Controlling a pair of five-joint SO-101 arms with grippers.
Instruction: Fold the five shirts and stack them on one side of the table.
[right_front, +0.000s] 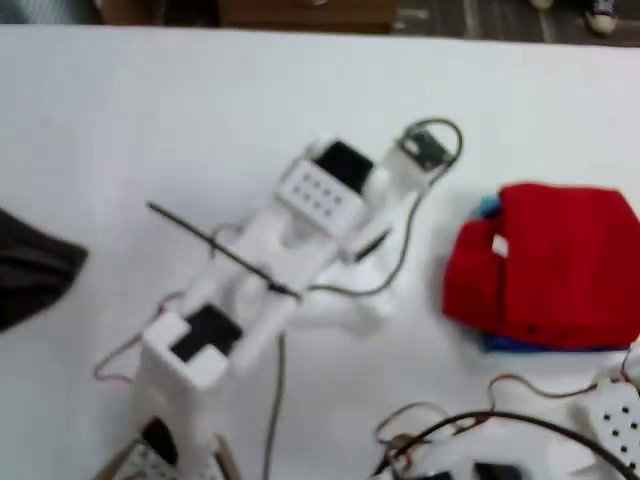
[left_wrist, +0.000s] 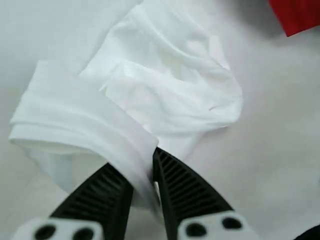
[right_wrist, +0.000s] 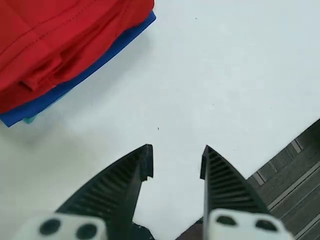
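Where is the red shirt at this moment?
The red shirt lies folded at the right side of the table in the high view, on top of a blue shirt, near the open right gripper.

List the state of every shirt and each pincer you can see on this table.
white cotton shirt: rumpled, part folded, one edge pinched.
left pincer: shut on the white cotton shirt.
red fabric shirt: folded, top of the stack.
blue fabric shirt: folded, under the red one.
dark grey garment: loose, apart from the stack.
right pincer: open, empty, above the bare white table.
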